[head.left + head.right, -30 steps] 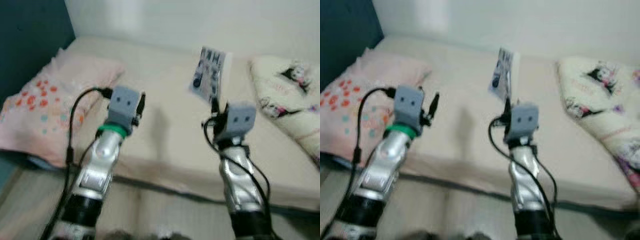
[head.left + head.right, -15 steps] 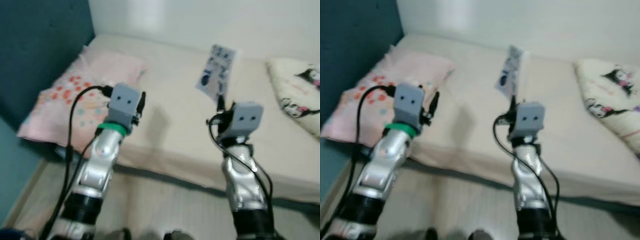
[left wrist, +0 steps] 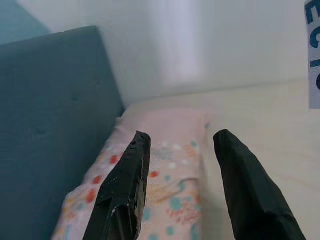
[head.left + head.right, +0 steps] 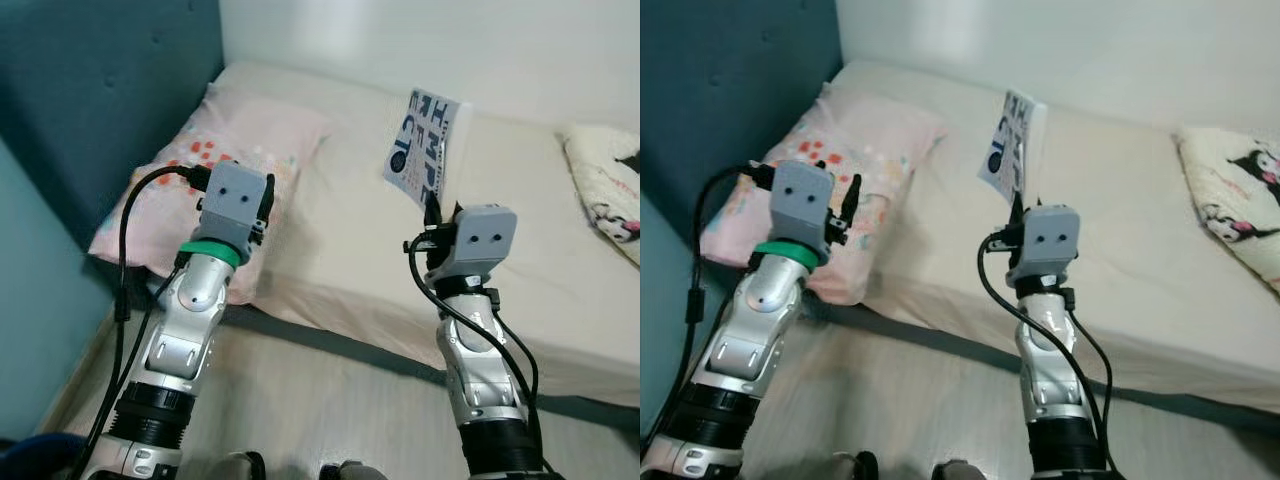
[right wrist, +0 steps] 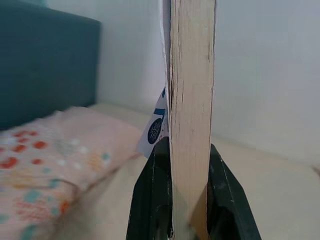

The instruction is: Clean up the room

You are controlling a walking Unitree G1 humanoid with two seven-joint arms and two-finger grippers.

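Clamped between the two black fingers of the right pincer (image 5: pixel 187 200), a thin book (image 4: pixel 424 146) is being held upright, its white cover with dark blue lettering being turned toward the robot's left. In the right wrist view the book's pale page edge (image 5: pixel 192 100) is being seen head-on, with a finger (image 5: pixel 150 200) pressed against each side of it. The book is being carried above the bed (image 4: pixel 520 250), over the middle of the beige sheet and clear of it, so the mattress is not being touched by it.

The left pincer (image 3: pixel 182 165) is being held open and empty, its fingers (image 3: pixel 125 190) being spread apart with a clear gap between them. It is being kept raised over the near edge of the bed, just in front of the pink pillow (image 4: pixel 230 170).

That pink pillow, printed with red and teal spots, is lying at the head end of the bed, against the dark teal headboard (image 4: pixel 110 110). A second pillow (image 4: pixel 1235 200), cream with a black-and-white cartoon figure, is lying at the opposite end of the bed, well apart from the book. Pale wooden floor (image 4: pixel 330 400) is being seen alongside the bed's near edge, beneath both silver arms.
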